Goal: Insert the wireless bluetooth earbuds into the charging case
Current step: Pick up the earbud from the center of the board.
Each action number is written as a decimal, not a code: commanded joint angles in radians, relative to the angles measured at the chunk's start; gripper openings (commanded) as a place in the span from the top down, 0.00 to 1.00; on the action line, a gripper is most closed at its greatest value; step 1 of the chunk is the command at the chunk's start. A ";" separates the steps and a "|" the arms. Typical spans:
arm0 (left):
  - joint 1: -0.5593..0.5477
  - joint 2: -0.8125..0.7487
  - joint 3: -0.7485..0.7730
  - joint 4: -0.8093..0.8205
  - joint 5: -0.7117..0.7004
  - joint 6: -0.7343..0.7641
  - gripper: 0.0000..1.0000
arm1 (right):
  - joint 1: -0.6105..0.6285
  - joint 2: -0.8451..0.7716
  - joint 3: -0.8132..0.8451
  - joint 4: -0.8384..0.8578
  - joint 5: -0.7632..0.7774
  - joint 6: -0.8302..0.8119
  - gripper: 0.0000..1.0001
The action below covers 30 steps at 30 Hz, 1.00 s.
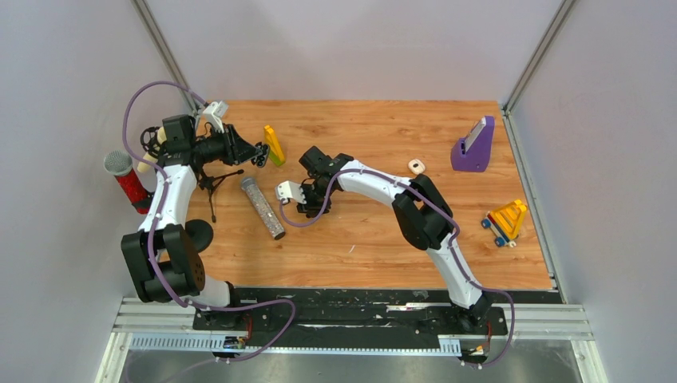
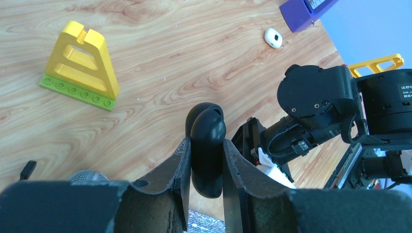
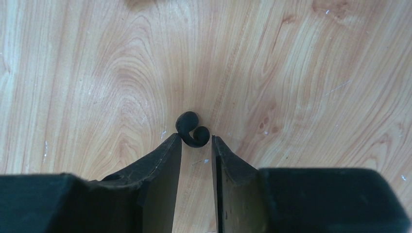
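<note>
1. the left gripper [image 2: 206, 145] is found closed on a black charging case [image 2: 208, 128], which is clamped upright between both fingers over the wooden table [image 2: 160, 58].
2. the case is noted as smooth, rounded and pebble-shaped, with a seam visible at its top end.
3. a black earbud [image 3: 190, 125] is recorded at the tips of the right gripper [image 3: 196, 140]; it is tiny, glossy and curled like a comma.
4. the right fingers are set narrowly apart, with the bud's lower edge between their tips; whether it is pinched cannot be told.
5. a yellow block [image 2: 82, 63] on a green base is seen well apart from the case.
</note>
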 commanded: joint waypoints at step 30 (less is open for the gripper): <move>0.007 -0.014 -0.052 0.139 -0.159 -0.155 0.94 | 0.013 -0.104 0.047 0.006 0.042 0.184 1.00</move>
